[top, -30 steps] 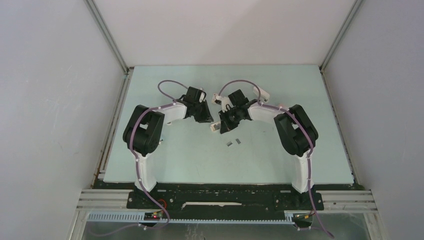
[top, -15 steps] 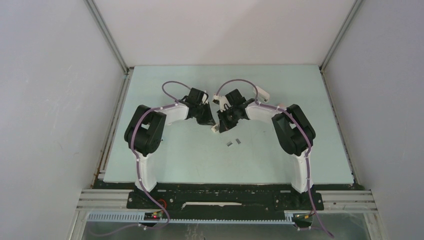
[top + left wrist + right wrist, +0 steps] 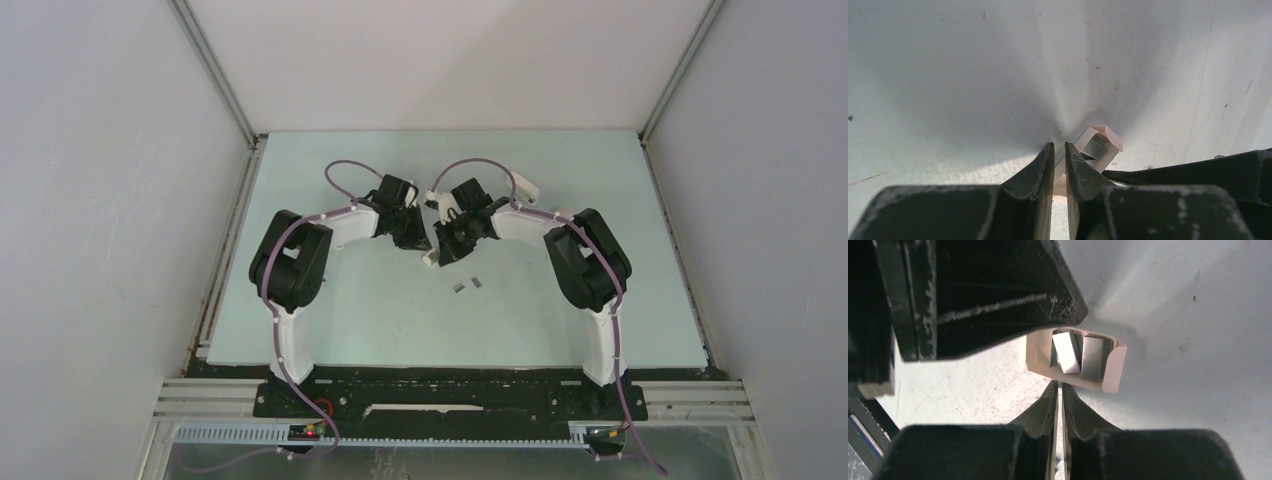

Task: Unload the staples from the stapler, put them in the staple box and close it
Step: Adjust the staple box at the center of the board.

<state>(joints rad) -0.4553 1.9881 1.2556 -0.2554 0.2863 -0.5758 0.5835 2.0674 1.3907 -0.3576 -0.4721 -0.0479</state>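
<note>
1. Your left gripper [image 3: 1058, 150] has its jaws almost together at the small box [image 3: 1098, 142] but does not clamp it. Your right gripper [image 3: 1058, 386] has its jaws nearly closed on the near wall of the same box. It looks like a pinch, though the gap is very narrow.
2. The staples [image 3: 1068, 352] are two short grey strips inside the box, leaning side by side. Two more staples [image 3: 458, 288] lie on the table [image 3: 380, 330], just in front of the grippers.
3. The box is open on one side and tilted toward the right wrist camera, so I judge that the strips can slide out easily.
4. Move both arms together and slowly. If one arm pulls alone, the thin wall may bend or slip.
5. Before you let go with one gripper, bring the box flat on the table.
</note>
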